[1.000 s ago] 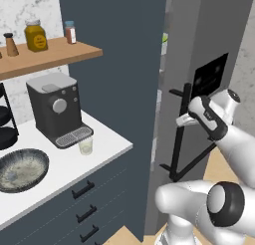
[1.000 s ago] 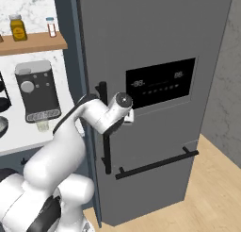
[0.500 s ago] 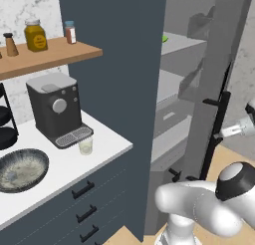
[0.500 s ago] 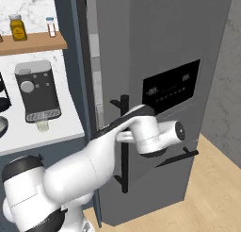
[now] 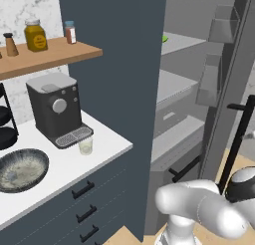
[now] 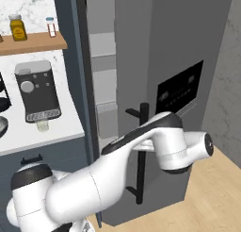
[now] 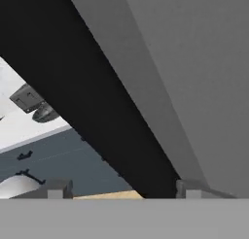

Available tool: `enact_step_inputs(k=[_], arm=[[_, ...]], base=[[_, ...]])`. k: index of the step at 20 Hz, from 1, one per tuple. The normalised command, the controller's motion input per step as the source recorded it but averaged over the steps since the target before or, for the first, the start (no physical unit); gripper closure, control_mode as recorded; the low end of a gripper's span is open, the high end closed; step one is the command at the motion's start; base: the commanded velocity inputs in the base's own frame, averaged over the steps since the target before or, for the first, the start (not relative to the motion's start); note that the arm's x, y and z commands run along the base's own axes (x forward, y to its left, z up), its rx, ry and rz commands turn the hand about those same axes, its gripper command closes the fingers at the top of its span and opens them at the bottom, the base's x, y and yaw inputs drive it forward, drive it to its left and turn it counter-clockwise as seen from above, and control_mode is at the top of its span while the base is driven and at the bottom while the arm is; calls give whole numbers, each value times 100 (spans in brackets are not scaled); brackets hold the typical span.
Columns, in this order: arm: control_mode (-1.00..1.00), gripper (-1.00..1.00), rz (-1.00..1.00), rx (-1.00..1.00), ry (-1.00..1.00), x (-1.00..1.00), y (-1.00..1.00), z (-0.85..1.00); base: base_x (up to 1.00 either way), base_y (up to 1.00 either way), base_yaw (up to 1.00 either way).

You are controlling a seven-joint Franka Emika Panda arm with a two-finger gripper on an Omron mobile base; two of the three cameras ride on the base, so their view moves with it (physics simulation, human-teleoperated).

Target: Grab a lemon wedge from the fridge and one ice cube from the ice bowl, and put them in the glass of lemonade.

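End effector (image 7: 116,187) fingers spread either side of the fridge's (image 5: 199,109) black handle (image 7: 87,102). We judge the lemon wedge (image 5: 164,38) — upper shelf, frame top — tiny, slippery; pinch its flat sides.

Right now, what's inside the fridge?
The fridge stands open: pale grey shelves and door bins. A small yellow-green bit, likely the lemon wedge, sits at the top shelf's edge. The cabinet side hides the shelves' left part.
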Motion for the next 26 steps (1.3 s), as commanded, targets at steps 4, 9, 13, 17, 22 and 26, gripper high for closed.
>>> enact_step_inputs(k=[4,9,13,17,22,26], arm=[[-100,-100,-18,0,-32,-100,-5,6],[-100,-100,-25,-11,-8,-58,27,64],[-100,-100,-30,-36,7,-1,100,77],[-100,-100,-22,-46,11,16,100,46],[-100,-100,-21,-48,27,70,97,10],[-100,-100,-13,-45,39,66,66,15]], base=[[0,0,0],[0,0,0],[0,0,0],[0,0,0],[0,0,0],[0,0,0]])
